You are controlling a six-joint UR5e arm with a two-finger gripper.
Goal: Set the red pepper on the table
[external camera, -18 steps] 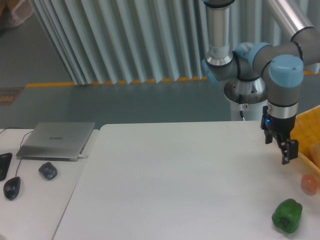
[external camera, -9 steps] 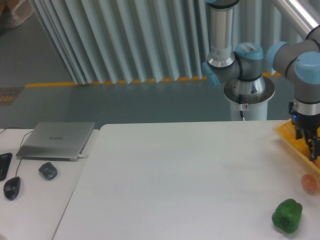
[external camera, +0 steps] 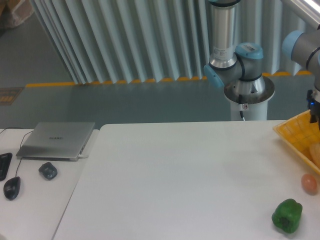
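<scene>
my arm (external camera: 300, 45): it reaches off the right edge of the frame, above the yellow basket (external camera: 295, 137). only a bit of my wrist shows there.
my jaws: they are out of the picture, so i cannot tell if they are open or closed, or if they hold anything.
red pepper: i cannot see it anywhere. my guess is it sits in the basket, past the right edge of the frame.
table (external camera: 190, 180): big, white and flat, filling the lower middle and right of the frame. lots of room to set things down.
on the table: a green pepper (external camera: 287, 215) at the lower right, and a small pink fruit (external camera: 309, 183) near it, just above.
how the pepper may feel: i think it is light and hollow, with shiny, slippery skin and bumpy sides.
where to hold it: i would pinch it across the fat middle, in the dips between the bumps, not by the stem.
how hard: a soft squeeze, i think. too hard could crack it.
</scene>
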